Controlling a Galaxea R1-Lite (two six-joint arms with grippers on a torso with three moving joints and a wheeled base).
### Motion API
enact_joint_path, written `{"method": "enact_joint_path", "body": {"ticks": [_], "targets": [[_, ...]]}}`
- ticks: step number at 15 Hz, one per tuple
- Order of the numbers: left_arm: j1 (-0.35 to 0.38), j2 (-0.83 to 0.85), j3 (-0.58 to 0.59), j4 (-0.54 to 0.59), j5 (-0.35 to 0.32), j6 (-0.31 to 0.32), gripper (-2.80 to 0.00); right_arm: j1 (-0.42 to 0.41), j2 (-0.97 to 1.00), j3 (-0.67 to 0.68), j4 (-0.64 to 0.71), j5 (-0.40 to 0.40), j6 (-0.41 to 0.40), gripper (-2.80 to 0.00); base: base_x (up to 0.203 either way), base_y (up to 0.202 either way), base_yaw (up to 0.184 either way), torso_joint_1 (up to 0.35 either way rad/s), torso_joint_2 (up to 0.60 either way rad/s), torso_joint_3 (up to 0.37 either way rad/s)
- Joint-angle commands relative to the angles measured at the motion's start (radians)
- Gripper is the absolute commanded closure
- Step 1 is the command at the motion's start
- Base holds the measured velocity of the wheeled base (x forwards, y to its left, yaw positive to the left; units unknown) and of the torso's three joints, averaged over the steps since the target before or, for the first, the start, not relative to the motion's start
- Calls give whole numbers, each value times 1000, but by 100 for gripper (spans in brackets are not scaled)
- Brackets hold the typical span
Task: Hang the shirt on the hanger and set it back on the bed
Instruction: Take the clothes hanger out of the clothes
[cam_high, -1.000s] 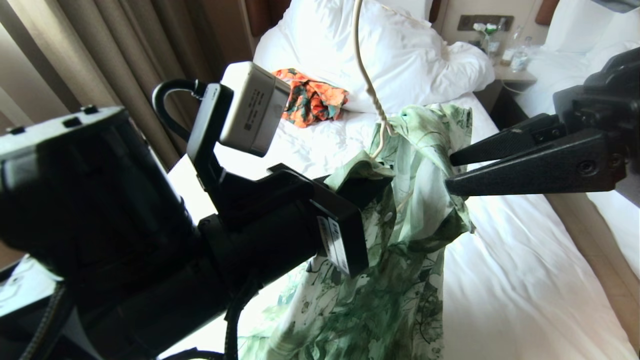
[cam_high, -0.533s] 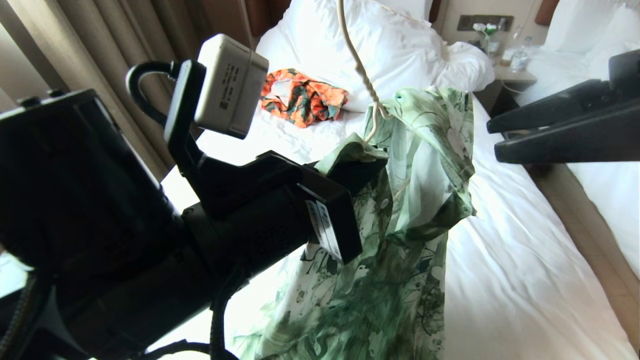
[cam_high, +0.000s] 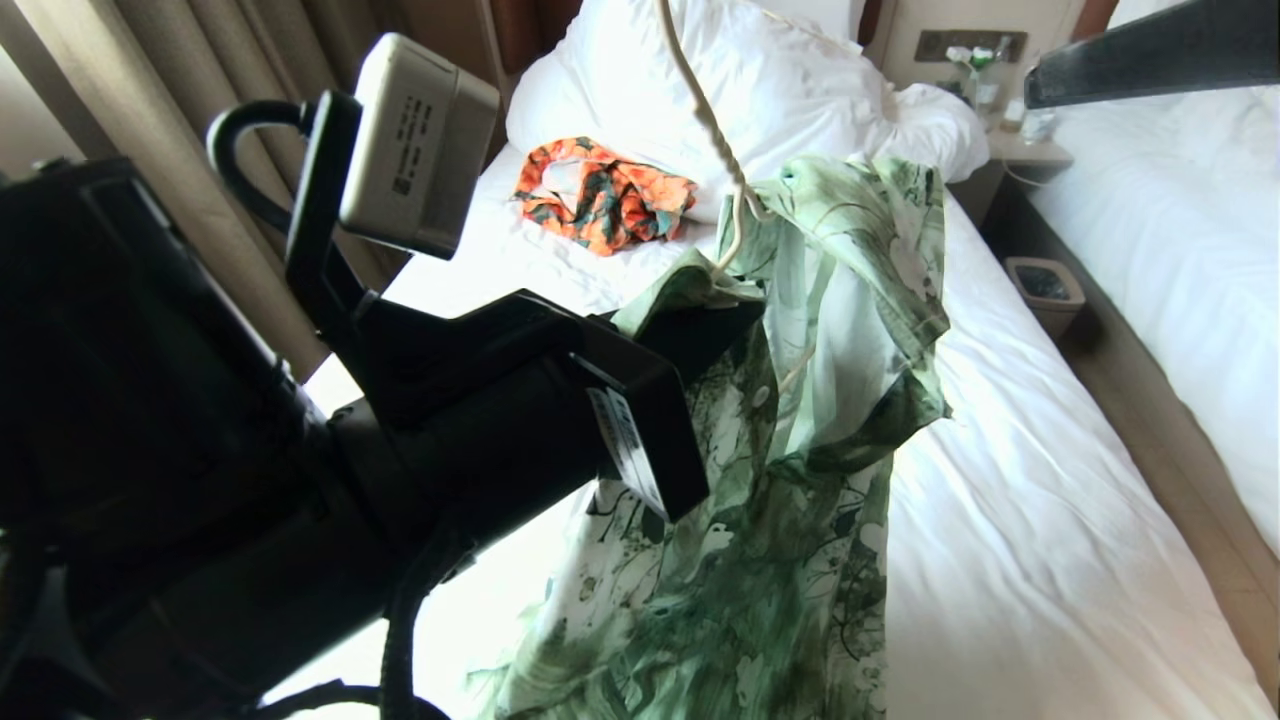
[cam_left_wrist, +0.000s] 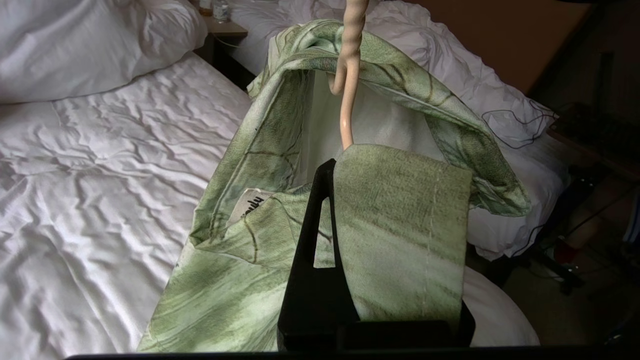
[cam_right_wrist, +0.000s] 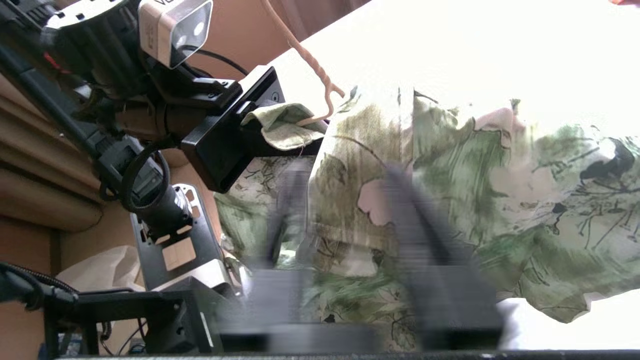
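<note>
Fingers of our left gripper (cam_left_wrist: 345, 165) clamped on the shirt (cam_high: 800, 420) collar beside the hanger (cam_high: 725, 170) wire; arm reaching out level over the bed (cam_high: 1020, 520). Shirt hangs lengthwise downward, hanger hook up. Our right gripper (cam_right_wrist: 345, 220) raised clear, fingers blurred, spread undeterminable.

daylight coming from curtain side, blowing out white bed (cam_high: 1040, 500) sheets to glare; left arm looming dark, silhouetted; right wrist view showing fingers (cam_right_wrist: 430, 235) motion-blurred, sheet overexposed behind shirt (cam_right_wrist: 500, 165).
</note>
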Motion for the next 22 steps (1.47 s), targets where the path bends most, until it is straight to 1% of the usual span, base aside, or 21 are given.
{"method": "enact_joint_path", "body": {"ticks": [1, 2, 4, 5, 6, 7, 9, 11, 14, 15, 16, 18, 20, 22], "targets": [[0, 0, -5, -4, -1, -2, 0, 52, 39, -11, 5, -51, -7, 0, 0, 0, 0, 0, 0, 0], [-1, 6, -18, -2, -2, -3, 0, 84, 46, -11, 3, -83, -23, 0, 0, 0, 0, 0, 0, 0], [-11, 24, -33, 12, -2, -4, 0, 141, 63, -11, -16, -165, -83, 0, 0, 0, 0, 0, 0, 0], [-16, 25, -40, 34, -3, -4, 0, 150, 67, -11, -21, -191, -115, 0, 0, 0, 0, 0, 0, 0], [-17, 30, -45, 43, -14, -5, 0, 150, 67, -11, -21, -199, -152, 0, 0, 0, 0, 0, 0, 0], [-18, 36, -45, 43, -24, -5, 0, 149, 66, -11, -25, -203, -182, -280, 0, 0, 0, 0, 0, 0], [-21, 49, -54, 44, -30, -5, 0, 150, 67, -11, -41, -228, -217, -280, 0, 0, 0, 0, 0, 0], [-23, 60, -61, 45, -29, -5, 0, 149, 71, -8, -43, -263, -296, -280, 0, 0, 0, 0, 0, 0], [-26, 54, -69, 91, -30, -7, 0, 147, 85, -5, -43, -265, -362, -280, 0, 0, 0, 0, 0, 0], [-26, 56, -71, 91, -30, -7, 0, 147, 92, -5, -43, -265, -383, -280, 0, 0, 0, 0, 0, 0], [-28, 58, -74, 91, -33, -5, 0, 149, 101, -5, -44, -266, -397, -280, 0, 0, 0, 0, 0, 0], [-26, 56, -73, 88, -70, -8, 0, 152, 121, -5, -66, -282, -420, -280, 0, 0, 0, 0, 0, 0], [-28, 55, -74, 86, -73, -10, 0, 167, 136, -5, -88, -332, -451, -280, 0, 0, 0, 0, 0, 0], [-29, 52, -74, 86, -73, -8, 0, 179, 147, -5, -109, -349, -460, -280, 0, 0, 0, 0, 0, 0]]}}
